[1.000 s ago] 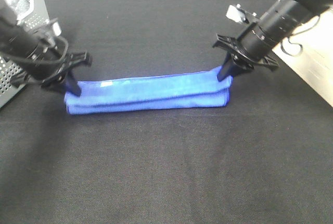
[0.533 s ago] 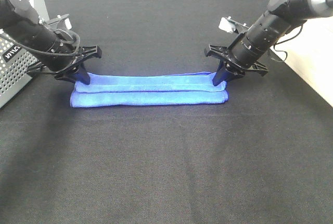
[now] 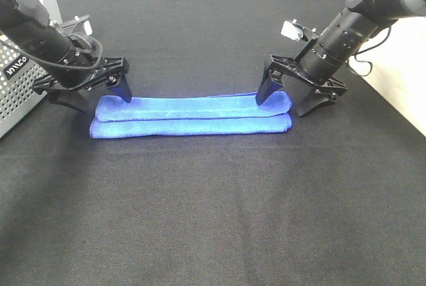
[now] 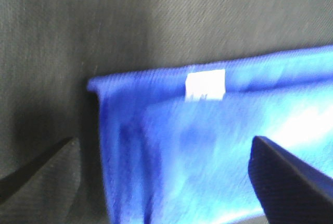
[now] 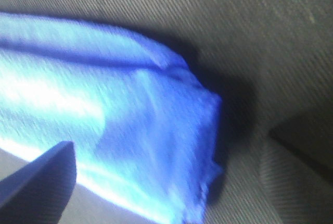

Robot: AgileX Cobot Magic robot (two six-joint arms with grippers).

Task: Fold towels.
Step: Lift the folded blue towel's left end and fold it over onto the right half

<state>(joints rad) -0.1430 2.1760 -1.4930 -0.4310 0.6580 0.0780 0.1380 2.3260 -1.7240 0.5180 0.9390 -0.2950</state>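
A blue towel (image 3: 192, 114) lies folded into a long narrow strip on the black table (image 3: 213, 206). My left gripper (image 3: 100, 96) is open, its fingers astride the strip's left end. My right gripper (image 3: 285, 104) is open, its fingers astride the right end. The left wrist view shows the towel's end (image 4: 208, 146) with a white label (image 4: 205, 83) and a dark fingertip on each side. The right wrist view shows the other folded end (image 5: 130, 125) lying free between the fingers.
A grey perforated basket (image 3: 20, 66) stands at the far left edge behind my left arm. A pale surface (image 3: 399, 80) borders the table at the right. The black cloth stretches wide in front of the towel.
Both grippers carried the towel's edge back over itself, set it down and opened, letting go. The strip now lies flatter and narrower.
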